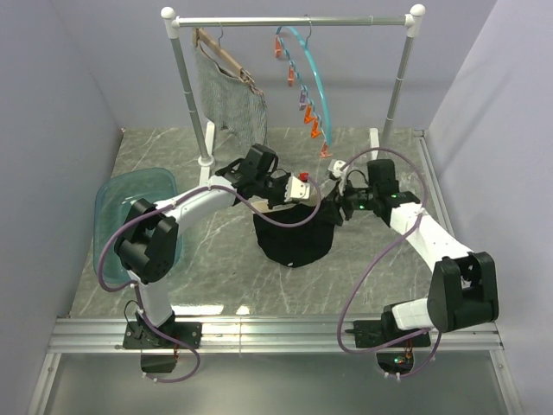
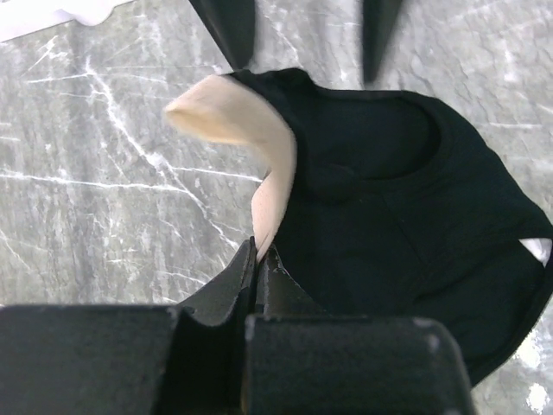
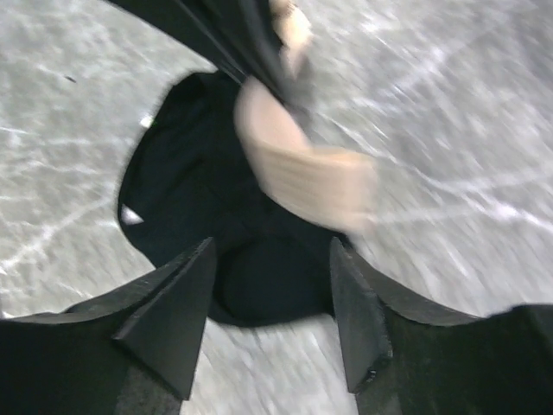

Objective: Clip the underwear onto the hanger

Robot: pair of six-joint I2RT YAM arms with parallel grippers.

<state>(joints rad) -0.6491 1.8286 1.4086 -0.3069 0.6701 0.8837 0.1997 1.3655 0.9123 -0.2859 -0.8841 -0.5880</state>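
None of the clips [image 1: 314,130] on the hanger [image 1: 315,73], hung at the far edge, held fabric. The left gripper [image 2: 259,259] pinched the pale waistband [image 2: 229,121], raising the underwear [image 1: 294,233] at the middle of the table [image 1: 216,268]. The right gripper [image 3: 270,251] stood spread beside it, gripping nothing. Lifting and clipping were left.

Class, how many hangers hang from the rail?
2: the brown wooden hanger with grey mesh cloth left on the rail, the teal hanger with clips near its middle. None seems hidden.

Top view high overhead, both wrist views close, looking down, sharing underwear [image 2: 389,199]
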